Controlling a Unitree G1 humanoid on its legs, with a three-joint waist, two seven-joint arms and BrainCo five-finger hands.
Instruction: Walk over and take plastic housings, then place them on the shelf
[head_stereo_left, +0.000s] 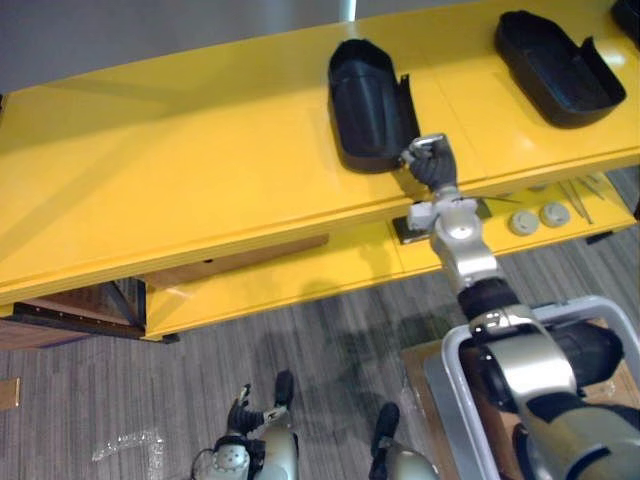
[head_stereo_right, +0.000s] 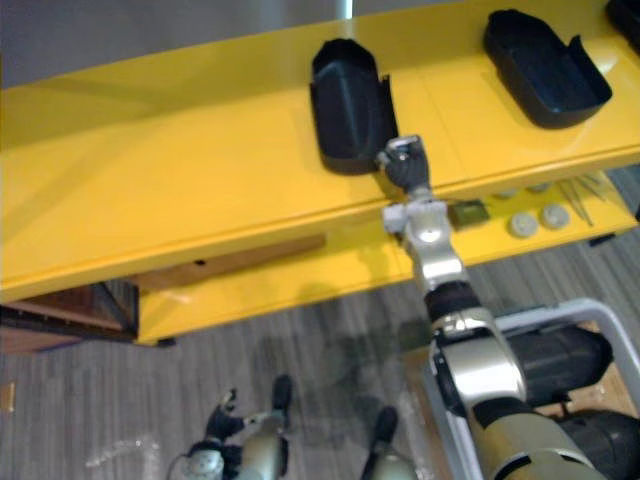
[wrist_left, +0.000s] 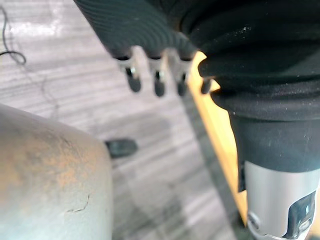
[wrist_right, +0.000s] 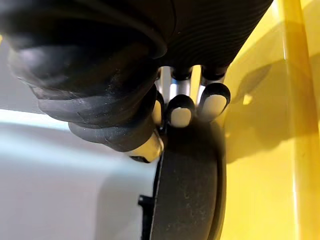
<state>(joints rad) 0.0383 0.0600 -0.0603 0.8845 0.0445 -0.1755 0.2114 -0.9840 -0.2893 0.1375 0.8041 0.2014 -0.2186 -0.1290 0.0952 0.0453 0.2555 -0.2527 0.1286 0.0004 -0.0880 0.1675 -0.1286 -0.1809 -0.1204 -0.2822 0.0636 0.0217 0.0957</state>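
A black plastic housing (head_stereo_left: 368, 100) lies open side up on the yellow top shelf (head_stereo_left: 200, 170), near its middle. My right hand (head_stereo_left: 430, 162) reaches up to the housing's near right corner. In the right wrist view the fingers (wrist_right: 181, 111) curl over the end rim of the housing (wrist_right: 187, 190) while the thumb (wrist_right: 148, 148) presses from the other side. My left hand (head_stereo_left: 243, 412) hangs low over the floor, its fingers (wrist_left: 159, 82) relaxed and holding nothing.
A second black housing (head_stereo_left: 558, 68) lies further right on the shelf top, and part of a third (head_stereo_left: 630, 15) sits at the corner. The lower shelf (head_stereo_left: 300, 275) holds grey round parts (head_stereo_left: 522, 222). A grey-framed cart (head_stereo_left: 452, 352) stands at lower right.
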